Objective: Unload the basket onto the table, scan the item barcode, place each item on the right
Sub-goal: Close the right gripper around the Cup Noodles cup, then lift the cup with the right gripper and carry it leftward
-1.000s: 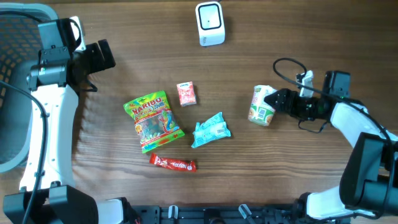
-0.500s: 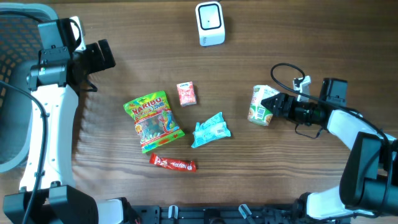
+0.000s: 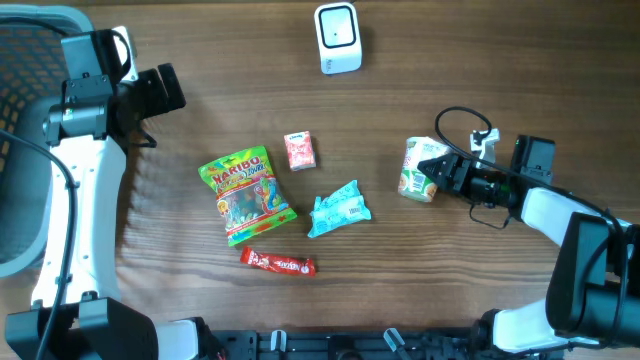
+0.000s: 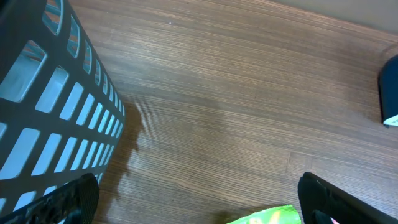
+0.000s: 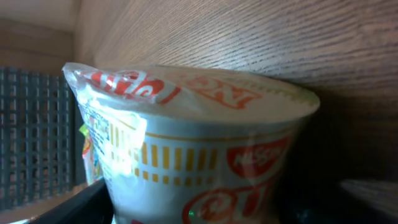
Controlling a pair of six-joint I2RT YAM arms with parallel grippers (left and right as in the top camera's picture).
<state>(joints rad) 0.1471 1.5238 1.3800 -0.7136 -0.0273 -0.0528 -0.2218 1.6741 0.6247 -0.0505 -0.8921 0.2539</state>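
Observation:
A cup of noodles [image 3: 420,168] lies on its side at the right of the table. In the right wrist view the cup [image 5: 199,143] fills the frame. My right gripper [image 3: 437,170] reaches in from the right, a finger on either side of the cup's end. Whether the fingers press on the cup does not show. The white barcode scanner [image 3: 337,38] stands at the far edge, well away from the cup. My left gripper [image 3: 165,92] hangs open at the far left over bare wood [image 4: 199,202], holding nothing.
A green Haribo bag [image 3: 245,195], a small red box [image 3: 300,150], a blue packet [image 3: 338,209] and a red bar [image 3: 278,263] lie mid-table. A grey slotted basket [image 3: 20,150] stands at the left edge, beside the left arm.
My right gripper has slid a little left along the cup and its jaws have narrowed around it. The cup and the left arm have not moved.

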